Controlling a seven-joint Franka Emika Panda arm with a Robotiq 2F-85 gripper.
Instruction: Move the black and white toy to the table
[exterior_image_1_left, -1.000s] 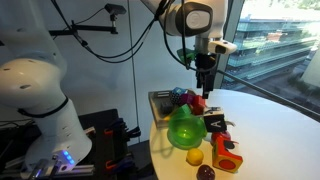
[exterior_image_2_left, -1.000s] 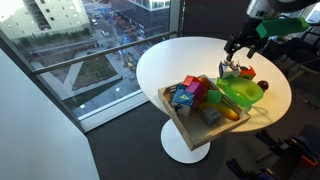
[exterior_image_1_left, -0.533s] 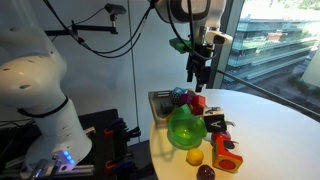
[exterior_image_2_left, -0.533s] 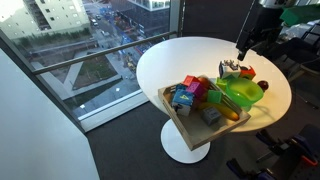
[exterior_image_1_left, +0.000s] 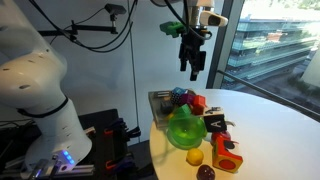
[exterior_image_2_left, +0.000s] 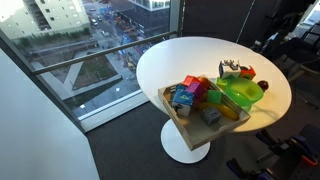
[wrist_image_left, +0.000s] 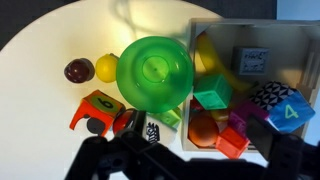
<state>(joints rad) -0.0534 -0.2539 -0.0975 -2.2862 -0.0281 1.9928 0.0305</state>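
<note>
Maroon ball (exterior_image_1_left: 205, 172): I saw it closest to the camera in an exterior view, on the table (exterior_image_1_left: 280, 130) near the rounded edge.
Yellow toy (exterior_image_1_left: 194, 157): it lay just behind the ball, also by that edge.
Orange block (exterior_image_1_left: 228, 157): it sat beside the yellow toy, a little further in from the edge.
Black and white toy (exterior_image_1_left: 216, 122): I made it out as a small, blocky black piece with white patches on its face, far smaller than the bowl. It stood on the white table top, outside the tray, just beside the bowl's rim, between the orange block and the tray. The wrist view showed a white side of it with black markings from above.
Green bowl (exterior_image_1_left: 185, 128): it was large and bright green, on the table just beside the tray.
Tray (exterior_image_1_left: 158, 100): it was wooden, at the table's edge, and packed with coloured blocks.
Gripper (exterior_image_1_left: 193, 70): it hung high above the tray with its fingers pointing down. I read the fingers as spread apart with nothing held between them.
</note>
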